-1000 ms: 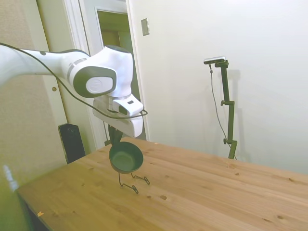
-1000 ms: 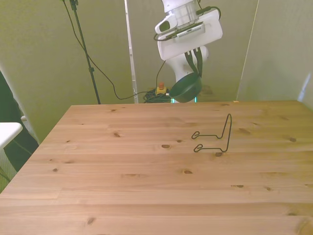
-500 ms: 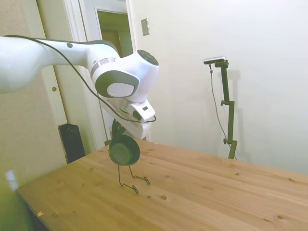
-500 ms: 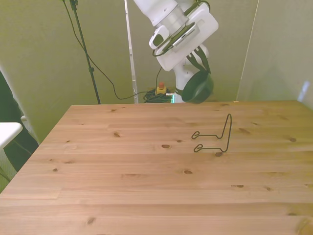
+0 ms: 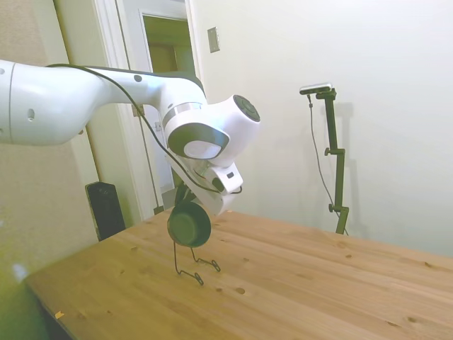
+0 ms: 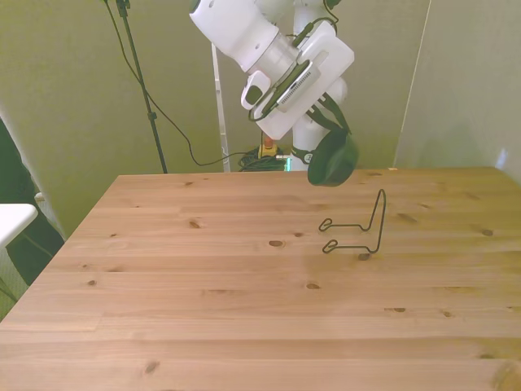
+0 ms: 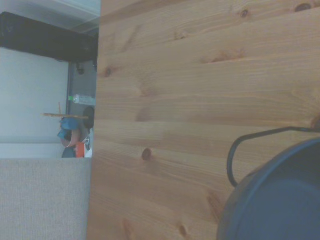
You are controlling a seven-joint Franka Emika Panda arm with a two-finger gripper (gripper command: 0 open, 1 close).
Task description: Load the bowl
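We carry the bowl (image 5: pixel 189 225) in the air above the wooden counter (image 5: pixel 297 283), the hand (image 6: pixel 332 134) grasping it by the rim and tipping it steeply onto its edge. In the side view its dark green hollow faces the camera; in the front view we see it nearly edge-on, hanging below the tilted wrist. The thin fingers are closed over the rim, though the exact pinch point is too small for us to make out.

The wire stand (image 6: pixel 358 227) sits on the counter, its upright loop rising from two short feet. In the front view the bowl hangs above the stand and toward the counter's far edge, clear of the wire. In the side view the bowl overlaps the top of the stand's upright, so from that angle we cannot tell whether the two touch; the front view suggests they are still apart. The wrist view shows the bowl's rim (image 7: pixel 280 200) close in, with a curve of the stand's wire (image 7: pixel 250 145) just past it against the boards.

We judge the pickup and lift finished and the tilt largely set, with the bowl turned to suit a slot in the stand. What is left, as we read it: lower the bowl against the upright loop, settle it on the feet, then let go and withdraw. Nothing rests in the stand yet.
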